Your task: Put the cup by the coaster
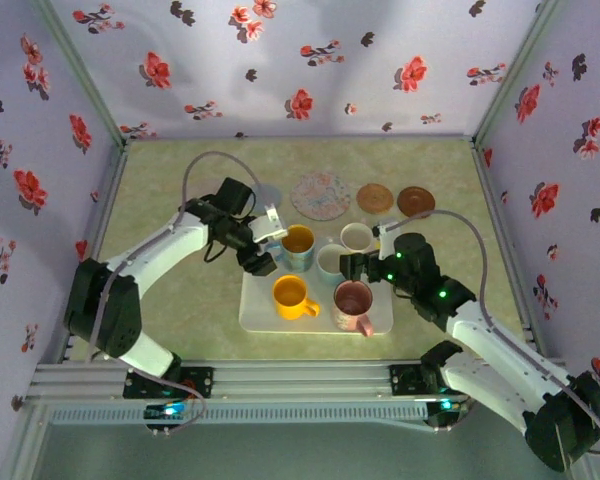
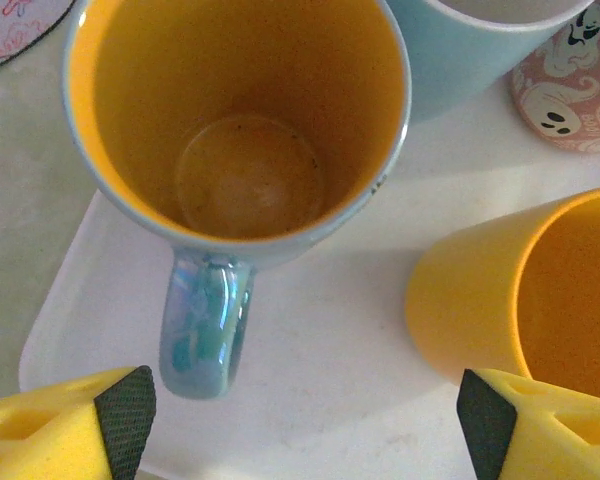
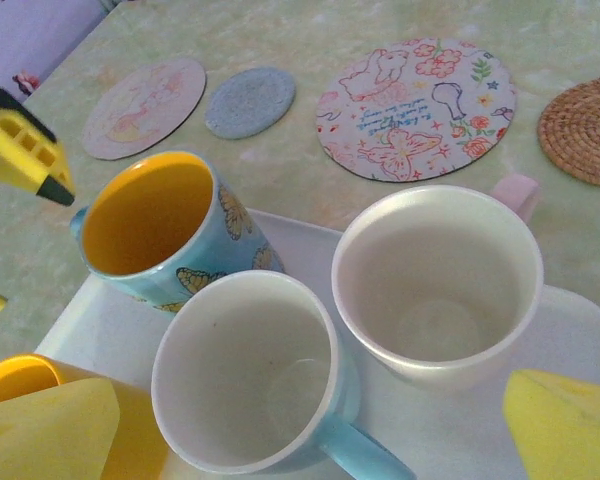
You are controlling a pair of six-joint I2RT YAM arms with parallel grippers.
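The left gripper (image 2: 305, 430) hovers with its jaws spread wide and nothing between them. Its two dark-tipped yellow fingers sit either side of, and just short of, a cup handle (image 2: 205, 330). The handle belongs to a blue cup (image 2: 240, 120) with an orange inside. The cup stands upright and empty at the far left corner of a white tray (image 2: 330, 340), which lies toward the near edge of the desk (image 1: 180, 300). A yellow cup (image 2: 540, 290) stands close by on the same tray.

The right gripper (image 3: 310, 440) is also spread and empty, poised above two pale cups. Beyond the tray, toward the far edge, lie several coasters, among them a large floral coaster (image 3: 415, 105).

The blue cup looks like glazed ceramic: rigid, smooth, probably slippery and breakable, with some weight. The handle is the clearest place to grip. Pinched low and squarely, it should stop the cup swinging as it lifts clear of its close neighbours.
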